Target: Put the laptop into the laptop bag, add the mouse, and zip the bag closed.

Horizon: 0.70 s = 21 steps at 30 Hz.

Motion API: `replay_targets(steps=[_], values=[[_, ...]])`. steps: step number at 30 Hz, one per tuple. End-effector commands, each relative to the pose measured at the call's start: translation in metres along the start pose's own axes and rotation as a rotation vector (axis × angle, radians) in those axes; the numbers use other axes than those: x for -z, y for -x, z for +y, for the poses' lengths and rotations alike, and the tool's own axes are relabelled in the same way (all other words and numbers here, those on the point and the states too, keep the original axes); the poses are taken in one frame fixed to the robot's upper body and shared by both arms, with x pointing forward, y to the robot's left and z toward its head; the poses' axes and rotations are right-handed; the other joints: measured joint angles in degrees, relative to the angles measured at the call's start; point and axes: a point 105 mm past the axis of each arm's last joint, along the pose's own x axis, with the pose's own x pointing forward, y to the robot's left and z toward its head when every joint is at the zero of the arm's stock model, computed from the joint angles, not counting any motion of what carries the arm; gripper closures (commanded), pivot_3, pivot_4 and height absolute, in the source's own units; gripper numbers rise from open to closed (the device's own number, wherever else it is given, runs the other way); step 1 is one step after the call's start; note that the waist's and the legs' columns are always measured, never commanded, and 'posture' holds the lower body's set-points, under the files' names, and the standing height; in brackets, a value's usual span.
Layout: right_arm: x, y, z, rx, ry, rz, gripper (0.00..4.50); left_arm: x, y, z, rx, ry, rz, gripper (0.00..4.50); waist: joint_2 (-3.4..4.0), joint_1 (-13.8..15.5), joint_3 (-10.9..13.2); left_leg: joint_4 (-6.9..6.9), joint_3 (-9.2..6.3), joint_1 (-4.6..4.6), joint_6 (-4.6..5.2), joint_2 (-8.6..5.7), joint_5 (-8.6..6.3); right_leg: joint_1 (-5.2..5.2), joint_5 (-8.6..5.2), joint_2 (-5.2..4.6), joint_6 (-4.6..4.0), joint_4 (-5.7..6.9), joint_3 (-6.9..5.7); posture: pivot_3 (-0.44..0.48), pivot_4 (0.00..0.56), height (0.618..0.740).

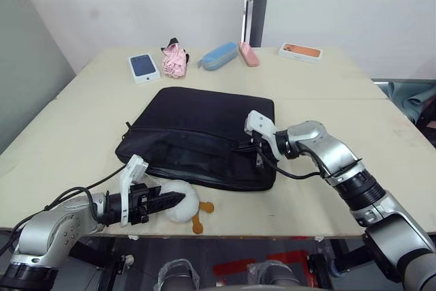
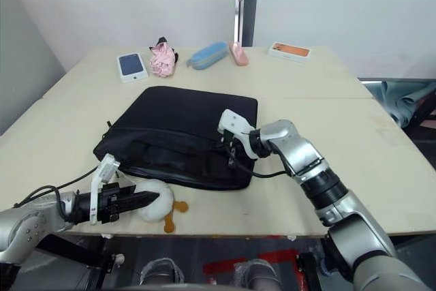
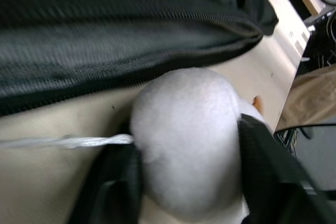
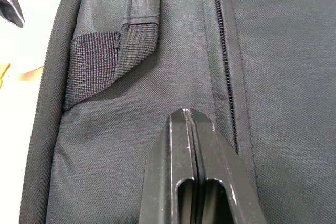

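The left gripper was closing on the fluffy white plush duck charm between its two black fingers at the table's near edge, probably to hold the bag taut. The right gripper, fingers pressed together and empty, rested on the large black fabric laptop bag beside its zipper. The bag lay flat mid-table, apparently closed.

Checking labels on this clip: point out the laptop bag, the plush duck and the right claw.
laptop bag [image 1: 197, 117]: left eye view, top panel.
plush duck [image 3: 184, 129]: left wrist view, white body.
right claw [image 4: 190, 124]: right wrist view, closed fingertips.
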Motion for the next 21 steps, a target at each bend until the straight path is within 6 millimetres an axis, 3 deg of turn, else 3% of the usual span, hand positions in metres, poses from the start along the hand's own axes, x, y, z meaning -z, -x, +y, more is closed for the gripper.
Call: replay_targets(steps=[1, 2, 11, 17, 21], values=[[-0.002, 0.004, 0.001, 0.009, 0.015, 0.0, 4.5, -0.005, -0.006, -0.005, -0.01, -0.128, 0.056, 3.98, 0.0, 0.01, 0.0, 0.0, 0.0, 0.0, 0.0, 0.0, 0.0, 0.0, 0.0, -0.01, 0.0, 0.0, 0.0, 0.0, 0.15, 0.74], [-0.002, 0.004, 0.001, 0.006, 0.014, 0.002, 4.5, -0.006, -0.009, -0.009, 0.006, -0.158, 0.066, 4.28, 0.0, 0.02, 0.0, 0.0, 0.01, 0.0, 0.0, 0.0, 0.0, 0.0, 0.0, -0.01, 0.0, -0.01, 0.0, 0.0, 0.15, 0.74], [0.0, 0.006, 0.005, -0.014, 0.014, 0.021, 4.5, -0.012, -0.022, -0.061, 0.256, -0.313, 0.106, 4.28, 0.01, 0.06, 0.01, -0.03, 0.0, -0.04, 0.0, -0.01, 0.0, -0.03, 0.0, -0.01, 0.0, -0.04, -0.01, 0.0, 0.15, 0.74], [-0.001, 0.007, 0.006, -0.025, 0.018, 0.027, 4.5, -0.015, -0.036, -0.062, 0.303, -0.34, 0.11, 4.28, 0.01, 0.05, 0.01, 0.02, 0.01, -0.02, 0.0, -0.01, 0.0, -0.01, 0.0, -0.01, 0.0, 0.03, 0.01, 0.0, 0.15, 0.74], [-0.002, 0.009, 0.007, -0.026, 0.015, 0.03, 4.5, -0.02, -0.059, -0.059, 0.326, -0.35, 0.098, 4.28, 0.01, 0.11, 0.01, 0.04, 0.02, -0.03, 0.0, -0.02, 0.01, -0.01, 0.0, -0.01, 0.0, 0.03, 0.02, 0.0, 0.15, 0.74]])
